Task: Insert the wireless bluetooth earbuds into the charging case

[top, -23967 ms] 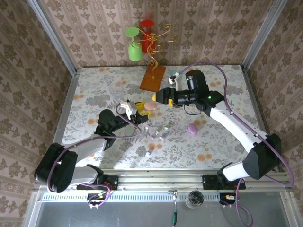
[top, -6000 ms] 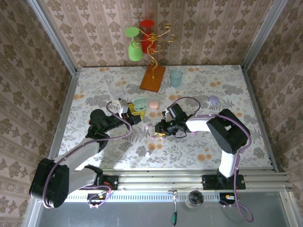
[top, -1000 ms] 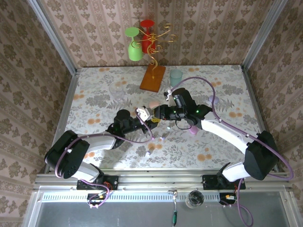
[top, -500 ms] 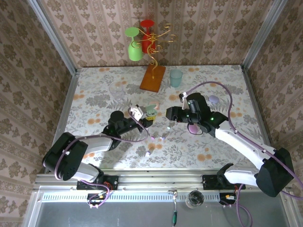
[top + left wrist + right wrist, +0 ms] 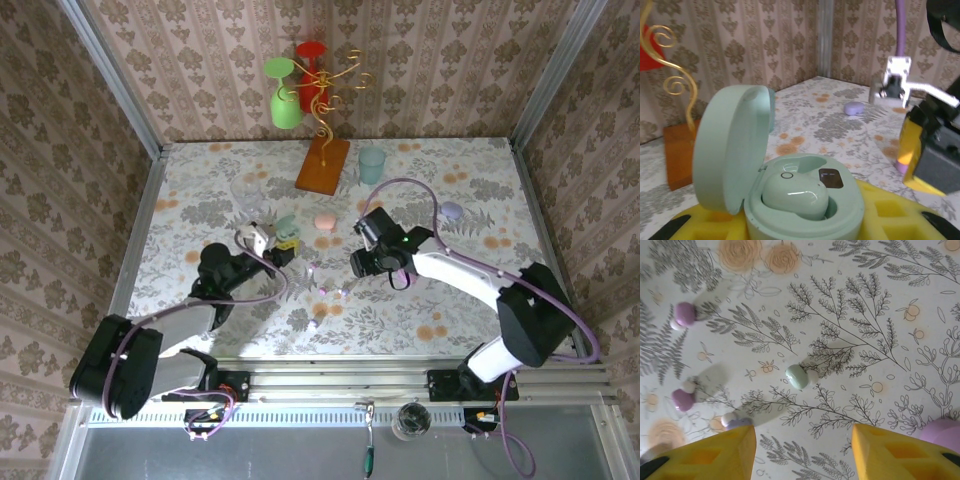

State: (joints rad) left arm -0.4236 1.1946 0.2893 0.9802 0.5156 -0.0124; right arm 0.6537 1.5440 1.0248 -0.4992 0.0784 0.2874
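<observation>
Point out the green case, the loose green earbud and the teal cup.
green case [image 5: 805, 227]: left wrist view, base front
loose green earbud [image 5: 797, 376]: right wrist view, its middle
teal cup [image 5: 371, 167]: top view, its side

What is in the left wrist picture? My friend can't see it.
An open mint-green pebble-shaped plastic charging case, lid up, sits gripped between the left arm's yellow fingers, with one glossy green earbud in a socket. Behind it on the flowery tabletop lies a small closed purple case, with the right arm's yellow fingers at the right.
</observation>
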